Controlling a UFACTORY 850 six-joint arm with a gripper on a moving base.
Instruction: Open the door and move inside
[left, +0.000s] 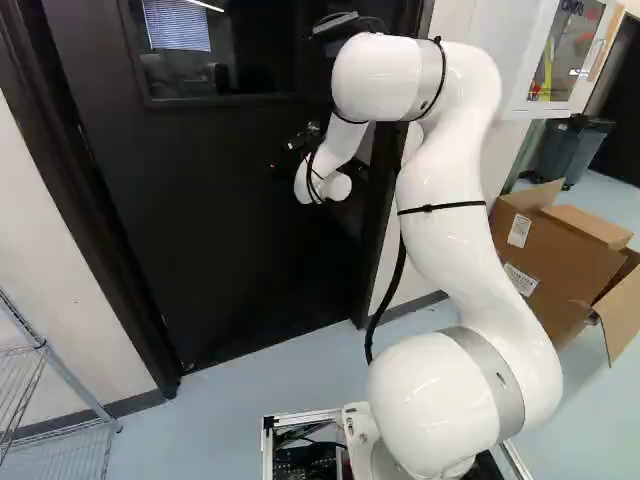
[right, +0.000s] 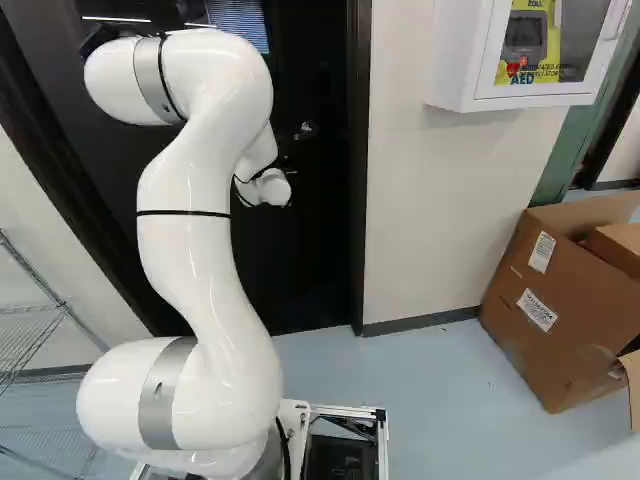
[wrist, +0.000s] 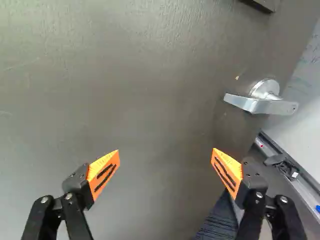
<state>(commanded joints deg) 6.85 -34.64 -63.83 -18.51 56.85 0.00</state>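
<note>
Facing a dark door with the gripper raised in front of it — wide open, with fingers well apart. Ahead and off to one side of them in the wrist view, apart from both, a silver door handle near the door's edge. Past that edge, a pale board. At the right of the right base view, a cardboard box — and at the left, a wire shelf.

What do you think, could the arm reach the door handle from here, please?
Probably yes: nothing shows in front of the handle, but it lies to one side of the open jaws, so the arm must shift.
</note>
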